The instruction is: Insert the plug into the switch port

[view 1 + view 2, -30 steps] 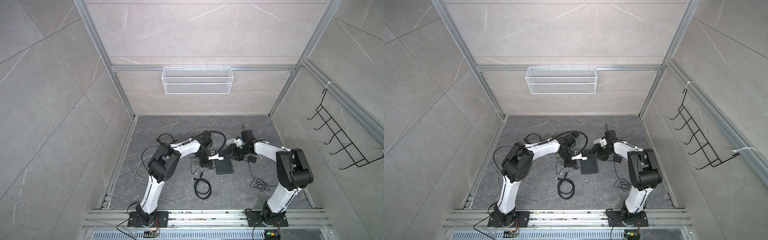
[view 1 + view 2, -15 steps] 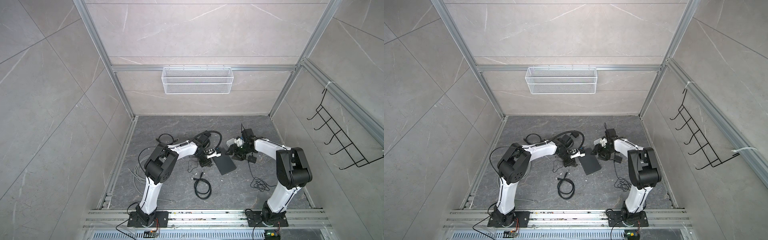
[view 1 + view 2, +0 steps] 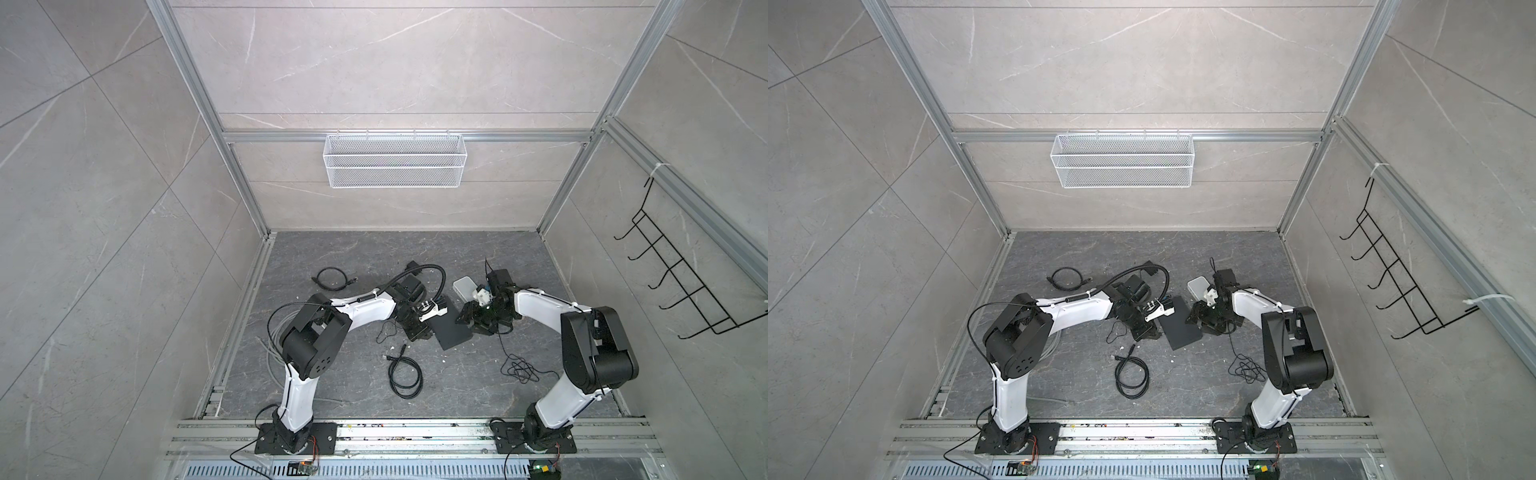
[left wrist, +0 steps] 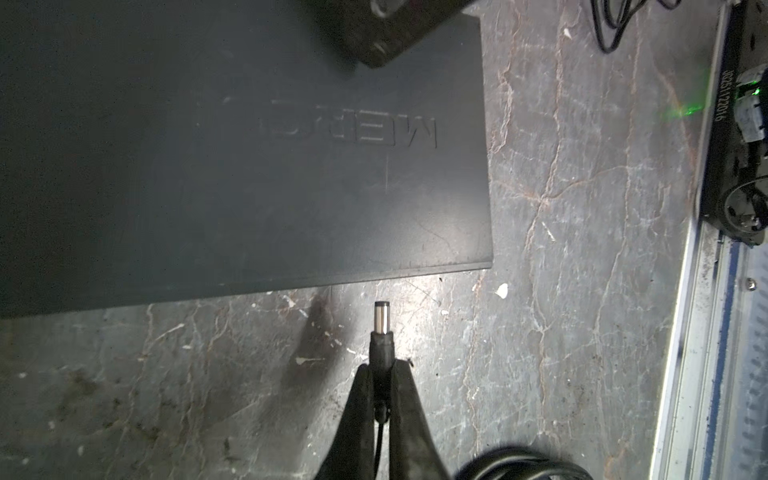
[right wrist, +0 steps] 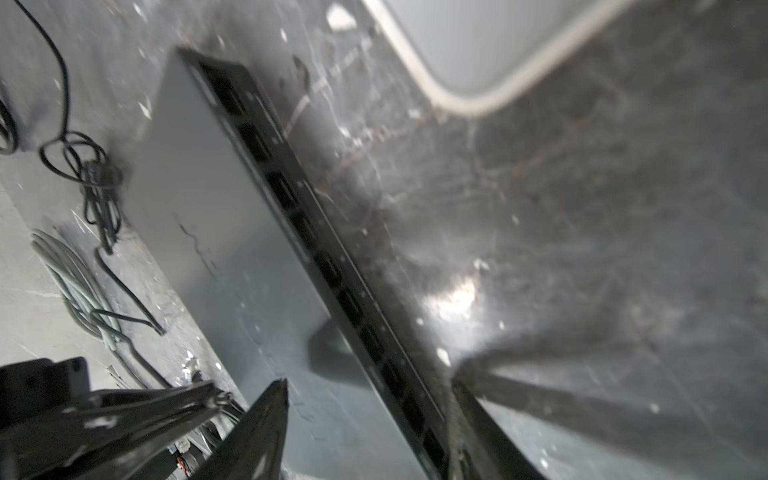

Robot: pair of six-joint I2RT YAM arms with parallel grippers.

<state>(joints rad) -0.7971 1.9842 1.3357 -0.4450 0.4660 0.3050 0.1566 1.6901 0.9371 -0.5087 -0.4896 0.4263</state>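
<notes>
The switch (image 3: 451, 328) is a flat black box lying slantwise on the grey floor in both top views (image 3: 1179, 326). My left gripper (image 4: 382, 365) is shut on the black plug (image 4: 381, 318). The plug's metal tip points at the switch's (image 4: 249, 166) long edge, a short gap away. No port shows on that edge. My right gripper (image 5: 370, 378) is open and straddles the opposite edge with its row of ports (image 5: 291, 195). One finger hangs over the top face and the other is beside the port face. In a top view the grippers (image 3: 428, 332) (image 3: 467, 320) flank the switch.
A white box (image 3: 465, 287) lies just behind the right gripper. A coiled black cable (image 3: 405, 374) lies in front of the switch, another (image 3: 332, 278) at the back left. A thin wire tangle (image 3: 519, 368) and grey cables (image 3: 270, 353) lie to the sides.
The switch has turned from square-on to slantwise on the floor. The left gripper with the plug has shifted slightly beside it. The right gripper's jaws have widened a little.
</notes>
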